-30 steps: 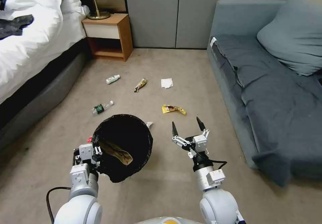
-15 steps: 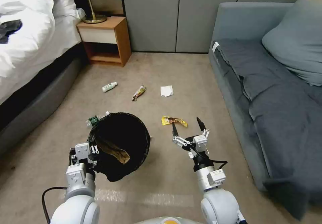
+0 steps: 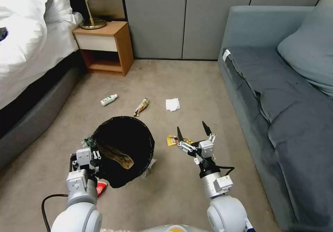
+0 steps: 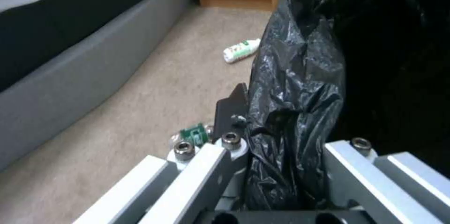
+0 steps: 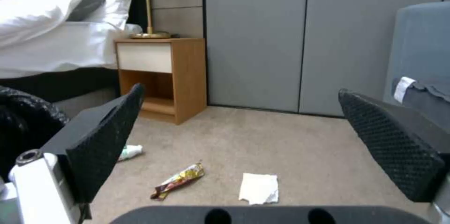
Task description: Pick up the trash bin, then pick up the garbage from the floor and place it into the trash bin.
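Bedroom carpet [image 3: 194, 82] between bed [image 3: 31, 51] and grey sofa [image 3: 277, 86], strewn with litter. Rolled forward over the last second, judging by the whole head view sliding toward the lens: nightstand [image 3: 104, 46] nearer, arms in the same pose throughout.

Held off the floor: trash bin [image 3: 138, 138], black liner over its rim, tilted toward the robot, tan scrap [image 3: 119, 157] already inside. Pinched at the near rim by the left gripper [image 3: 97, 155], fingers clamped on bunched liner in the left wrist view [image 4: 281, 139].

Right gripper [image 3: 193, 129] hanging just right of the bin, fingers spread wide and empty; same wide gap in its own wrist view [image 5: 248, 143].

Now partly hidden behind those spread fingers: yellow wrapper [image 3: 171, 140], well ahead of them a second ago. Now tucked beside the bin's left flank: green-labelled bottle [image 3: 88, 141], its label peeking past the left gripper's finger [image 4: 194, 133]. In sight again by the bin: red wrapper [image 3: 100, 188], plus a pale scrap [image 3: 149, 164], possibly clear film, hard to tell.

Lying farther ahead: white bottle [image 3: 108, 100], gold-brown wrapper [image 3: 141, 106], white tissue [image 3: 172, 104].

Bin pickup done; likely closing on the yellow wrapper as next grab, with most garbage not yet collected.
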